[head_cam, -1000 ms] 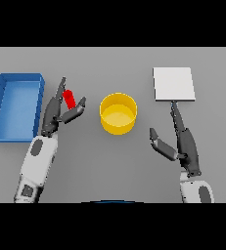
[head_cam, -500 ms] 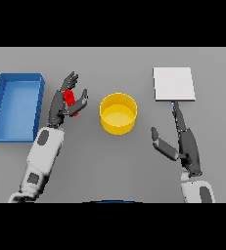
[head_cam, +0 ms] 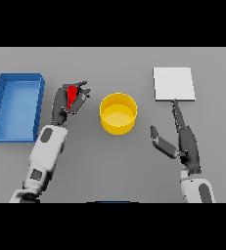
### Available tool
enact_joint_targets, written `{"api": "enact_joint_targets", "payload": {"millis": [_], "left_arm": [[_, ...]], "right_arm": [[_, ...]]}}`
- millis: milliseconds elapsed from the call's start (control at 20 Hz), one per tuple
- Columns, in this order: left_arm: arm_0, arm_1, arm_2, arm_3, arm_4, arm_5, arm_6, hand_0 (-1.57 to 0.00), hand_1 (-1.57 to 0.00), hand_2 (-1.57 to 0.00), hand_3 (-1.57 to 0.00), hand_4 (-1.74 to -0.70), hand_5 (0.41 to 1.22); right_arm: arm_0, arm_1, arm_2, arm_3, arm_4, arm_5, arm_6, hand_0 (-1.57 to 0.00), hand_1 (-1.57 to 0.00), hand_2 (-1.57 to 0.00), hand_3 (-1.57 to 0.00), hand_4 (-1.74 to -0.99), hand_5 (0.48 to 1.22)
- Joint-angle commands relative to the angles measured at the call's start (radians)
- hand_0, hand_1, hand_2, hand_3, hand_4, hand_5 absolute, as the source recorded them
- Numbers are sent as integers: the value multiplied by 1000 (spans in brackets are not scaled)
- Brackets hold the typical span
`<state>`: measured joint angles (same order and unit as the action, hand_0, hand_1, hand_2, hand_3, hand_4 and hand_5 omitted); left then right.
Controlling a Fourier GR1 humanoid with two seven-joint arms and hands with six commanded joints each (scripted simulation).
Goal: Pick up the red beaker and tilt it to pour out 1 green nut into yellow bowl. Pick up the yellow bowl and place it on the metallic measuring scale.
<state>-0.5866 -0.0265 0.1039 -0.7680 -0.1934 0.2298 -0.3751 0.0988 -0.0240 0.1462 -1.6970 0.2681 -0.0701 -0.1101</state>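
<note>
Left hand [head_cam: 64,103] has its fingers and thumb wrapped round the red beaker [head_cam: 73,94], holding it just off the yellow bowl [head_cam: 118,113] at the bowl's nine o'clock, beaker and bowl not touching. Right hand [head_cam: 185,141] sits with fingers straight and relaxed, holding nothing, down at the bowl's four o'clock, its fingertips reaching up toward the metallic measuring scale [head_cam: 173,83]. Now the risk: the beaker is beside the bowl, not over it, so a tilt begun from here would likely spill onto the grey table [head_cam: 114,161] short of the rim. A sharp tip could also let out more than one nut. So much of the beaker is covered by fingers that I cannot tell which way its mouth faces, nor see any green nut inside. The bowl looks empty, just yellow floor. At ten o'clock on the table, the blue bin [head_cam: 2,105] shows nothing in it either. The scale, at the bowl's two o'clock, carries nothing.
</note>
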Motion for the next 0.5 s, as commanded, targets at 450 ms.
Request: {"api": "enact_joint_targets", "payload": {"millis": [450], "left_arm": [[-48, 150, -215, -186, -219, -49, 189, -1557, -1557, -1557, -1551, -1734, 1139]], "right_arm": [[3, -9, 12, 9, 55, -27, -24, 1, 1, 1, 1, -1095, 660]]}}
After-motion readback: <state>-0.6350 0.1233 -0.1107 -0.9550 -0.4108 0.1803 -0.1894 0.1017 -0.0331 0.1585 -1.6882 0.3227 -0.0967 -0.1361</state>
